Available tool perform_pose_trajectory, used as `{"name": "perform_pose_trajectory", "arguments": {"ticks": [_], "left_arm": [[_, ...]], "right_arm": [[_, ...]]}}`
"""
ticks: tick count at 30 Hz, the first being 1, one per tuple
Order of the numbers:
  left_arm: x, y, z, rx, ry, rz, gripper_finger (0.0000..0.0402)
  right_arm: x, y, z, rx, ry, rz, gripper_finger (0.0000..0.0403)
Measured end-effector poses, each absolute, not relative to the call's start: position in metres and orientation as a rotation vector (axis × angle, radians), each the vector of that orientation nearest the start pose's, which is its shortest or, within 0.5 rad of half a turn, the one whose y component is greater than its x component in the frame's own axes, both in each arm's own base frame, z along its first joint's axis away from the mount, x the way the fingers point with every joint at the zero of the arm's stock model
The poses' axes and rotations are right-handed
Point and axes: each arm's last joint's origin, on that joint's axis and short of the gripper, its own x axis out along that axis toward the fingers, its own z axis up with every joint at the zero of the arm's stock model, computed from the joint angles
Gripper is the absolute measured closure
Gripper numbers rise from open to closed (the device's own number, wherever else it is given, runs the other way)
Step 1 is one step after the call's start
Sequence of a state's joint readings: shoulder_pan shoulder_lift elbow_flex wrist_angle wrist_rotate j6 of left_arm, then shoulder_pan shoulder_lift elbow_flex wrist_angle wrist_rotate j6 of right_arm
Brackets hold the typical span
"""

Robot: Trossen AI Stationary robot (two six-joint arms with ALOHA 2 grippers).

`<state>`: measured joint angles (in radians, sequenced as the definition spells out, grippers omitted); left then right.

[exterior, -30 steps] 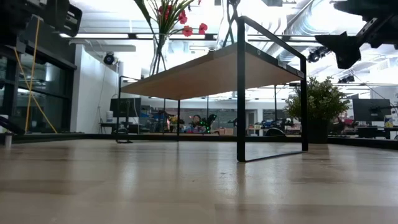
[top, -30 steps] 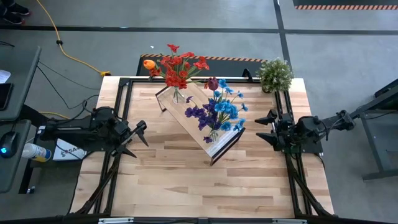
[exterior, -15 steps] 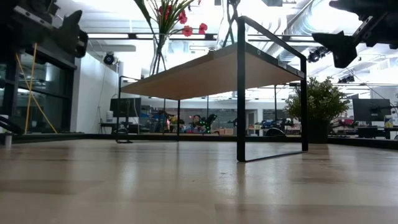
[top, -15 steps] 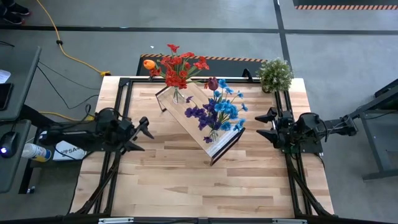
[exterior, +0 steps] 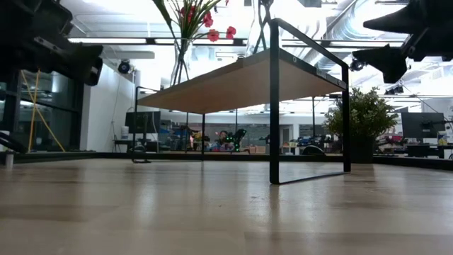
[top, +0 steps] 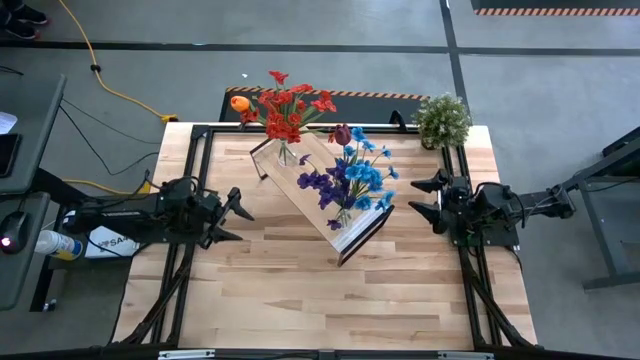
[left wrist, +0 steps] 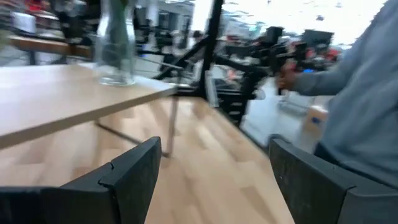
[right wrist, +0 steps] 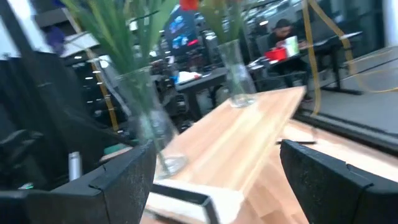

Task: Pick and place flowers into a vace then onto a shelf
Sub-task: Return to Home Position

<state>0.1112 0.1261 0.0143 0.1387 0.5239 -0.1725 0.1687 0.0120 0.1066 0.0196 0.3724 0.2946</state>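
Seen from above, a pale plank worktop [top: 300, 300] lies bare along its near edge. Farther in, two dark arms reach in from either side. The left end effector [top: 236, 213] hangs over the left part of the worktop, its fingers spread apart and holding nothing. It points toward the shelf but is apart from it. The right end effector [top: 418, 197] hangs over the right side, likewise released and empty, near the shelf's white-edged end. Between them the shelf [top: 303, 172], a long light-wood board on a dark metal frame, stands slantwise on the worktop. Its white-edged end is nearer and its other end is farther and to the left. The flowers [top: 357, 172] stand in two clear vases on top of the shelf. A blue and purple bunch with one dark maroon bloom is in the nearer vase [top: 344, 214]. A red bunch [top: 287, 110] with one orange bloom is in the farther vase [top: 286, 152]. At the far right corner of the worktop stands a bushy pale-green potted plant [top: 442, 120]. Beyond the worktop is grey floor with a yellow cable [top: 130, 99] lying across it
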Motion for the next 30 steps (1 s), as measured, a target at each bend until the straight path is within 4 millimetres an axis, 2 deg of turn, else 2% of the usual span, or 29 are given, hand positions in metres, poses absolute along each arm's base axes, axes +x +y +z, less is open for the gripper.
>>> {"name": "perform_pose_trajectory", "arguments": {"ticks": [5, 10, 17, 24, 30], "left_arm": [[0.103, -0.001, 0.166, -0.142, 0.054, -0.344, 0.0069], [0.103, -0.001, 0.164, -0.111, 0.059, -0.327, 0.0069], [0.104, 0.000, 0.162, -0.073, 0.073, -0.314, 0.0069], [0.107, 0.000, 0.158, -0.053, 0.115, -0.314, 0.0069], [0.105, -0.002, 0.160, 0.048, 0.071, -0.394, 0.0069]], "right_arm": [[0.089, 0.002, 0.198, 0.293, -0.144, -0.263, 0.0073], [0.093, 0.002, 0.184, 0.290, -0.141, -0.296, 0.0073], [0.095, 0.004, 0.179, 0.261, -0.157, -0.229, 0.0073], [0.095, 0.004, 0.177, 0.228, -0.130, -0.243, 0.0072], [0.096, 0.006, 0.176, 0.227, -0.117, -0.172, 0.0073]]}}
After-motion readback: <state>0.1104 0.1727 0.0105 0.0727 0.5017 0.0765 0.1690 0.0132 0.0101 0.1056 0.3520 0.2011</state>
